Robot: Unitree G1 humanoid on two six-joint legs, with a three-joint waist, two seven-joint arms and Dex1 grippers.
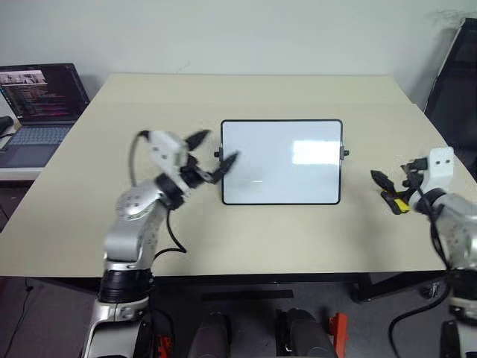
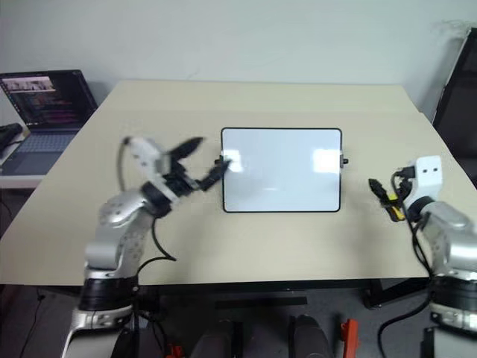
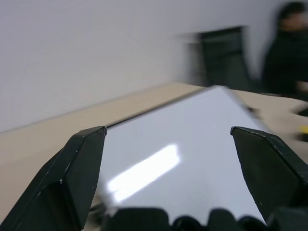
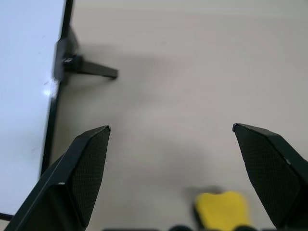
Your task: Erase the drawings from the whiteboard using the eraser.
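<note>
My right end effector (image 1: 389, 190) hangs over the right side of the worktop (image 1: 298, 231), well to the right of the whiteboard (image 1: 282, 162), with its two black fingers (image 4: 82, 173) spread wide and nothing between them. The eraser (image 4: 222, 208), a small bright yellow block, lies on the worktop just beneath and between those fingers, near their roots, and I am not holding it; from the head camera it shows as a yellow patch at the near side of that end effector. My left end effector (image 1: 212, 155) is raised at the left short side of the whiteboard, its fingers also spread apart and empty, pointing across toward the board's surface; one fingertip sits close to the small black knob on the board's left edge, though I cannot tell whether it touches. The whiteboard stands propped up in the middle of the worktop, a white rectangle in a thin black frame with rounded corners and a knob on each short side. Its face reflects bright patches of light, and I can make out only a faint thin mark near its lower middle, too slight to call one of the drawings with confidence. On a separate surface to the far left stands an open laptop (image 1: 39, 104) with a lit screen.
</note>
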